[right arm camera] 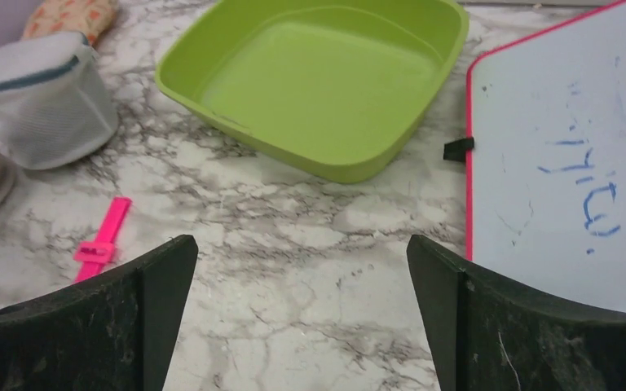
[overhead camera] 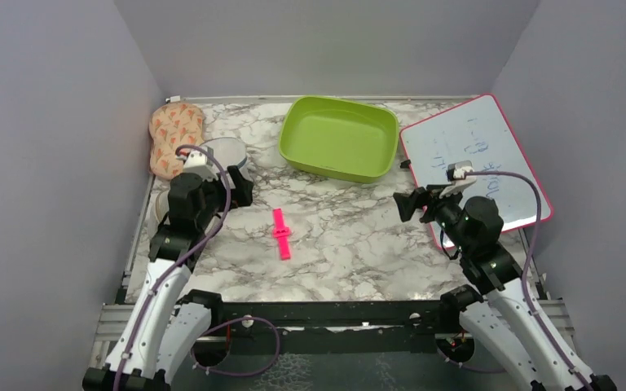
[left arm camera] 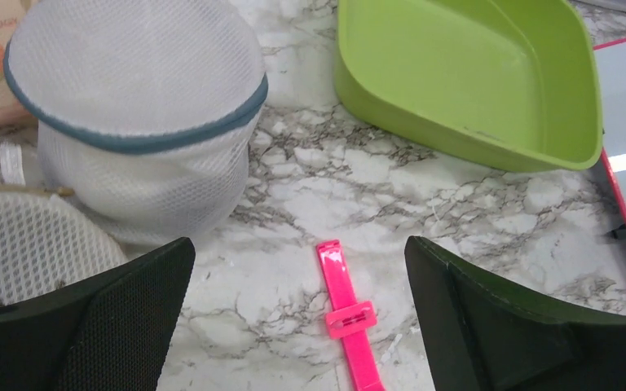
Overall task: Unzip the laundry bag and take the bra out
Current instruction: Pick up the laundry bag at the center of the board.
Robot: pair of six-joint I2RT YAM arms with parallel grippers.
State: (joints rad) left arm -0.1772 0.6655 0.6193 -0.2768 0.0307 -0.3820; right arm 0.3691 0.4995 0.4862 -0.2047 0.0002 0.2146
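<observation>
The laundry bag [left arm camera: 134, 106] is a round white mesh case with a blue-grey zip rim. It stands at the back left of the marble table, with the lid down. It also shows in the top view [overhead camera: 227, 153] and in the right wrist view [right arm camera: 45, 98]. I see no bra through the mesh. My left gripper [overhead camera: 240, 191] is open and empty just in front and to the right of the bag, above the table [left arm camera: 299, 248]. My right gripper [overhead camera: 403, 204] is open and empty over the table's right half [right arm camera: 301, 244], far from the bag.
A beige mesh case [left arm camera: 24, 244] lies by the left fingers. A peach patterned padded item [overhead camera: 175, 138] sits behind the bag by the left wall. A pink strap [overhead camera: 281, 233] lies mid-table. A green tray [overhead camera: 338, 137] is at the back. A red-rimmed whiteboard [overhead camera: 477, 163] lies right.
</observation>
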